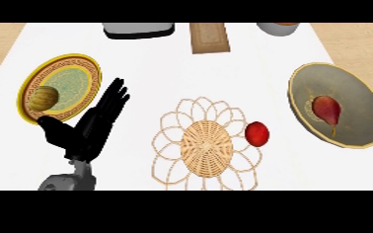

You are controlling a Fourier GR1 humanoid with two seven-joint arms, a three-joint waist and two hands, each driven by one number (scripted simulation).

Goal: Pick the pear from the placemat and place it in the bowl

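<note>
Pear (327,109) lying in the bowl (304,81).
Left hand (91,126) is resting open by the plate (36,74); reaching across, it risks knocking the apple (257,133) off the placemat (206,146).

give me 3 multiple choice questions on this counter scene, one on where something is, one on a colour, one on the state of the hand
1. Where is the pear?
A. in the bowl
B. on the placemat
C. on the plate

2. What colour is the fruit at the placemat's right edge?
A. green
B. red
C. purple

3. How is the left hand?
A. curled round the pear
C. pressing on the placemat
B. open, holding nothing

Answers: 1 A, the pear lies inside the grey bowl. 2 B, it is plainly red. 3 B, its fingers are straight and apart from everything.
</note>
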